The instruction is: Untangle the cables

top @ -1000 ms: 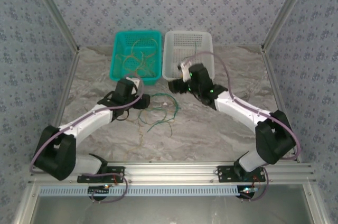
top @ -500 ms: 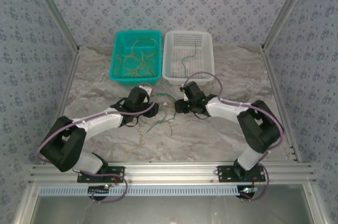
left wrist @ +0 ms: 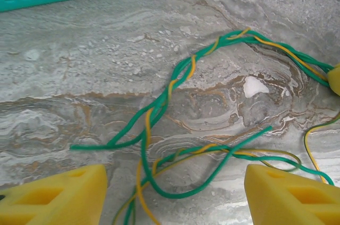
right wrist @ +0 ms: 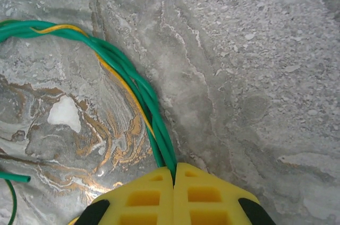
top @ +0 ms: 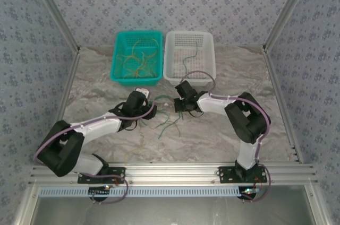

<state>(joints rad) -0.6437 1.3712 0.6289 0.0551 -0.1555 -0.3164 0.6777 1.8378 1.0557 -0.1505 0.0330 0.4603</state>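
Twisted green-and-yellow cables (left wrist: pixel 159 105) lie on the table (top: pixel 95 87) before the white basket (top: pixel 167 60) (one green strand (top: pixel 190 60) inside). The right gripper (right wrist: pixel 173 174) is clamped on them; the left gripper (left wrist: pixel 175 185) hangs spread above. The teal basket (top: pixel 118 50) beside the white one holds tan strands (top: pixel 135 58).

Teal basket (top: pixel 135 80) beside white basket (top: pixel 206 44), far edge, marble table (top: pixel 95 81).

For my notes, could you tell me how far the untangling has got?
Done: yellow cables in the teal basket, a green one in the white basket. In hand: right gripper shut on the twisted bundle, left gripper open over it. Left: separating that bundle.
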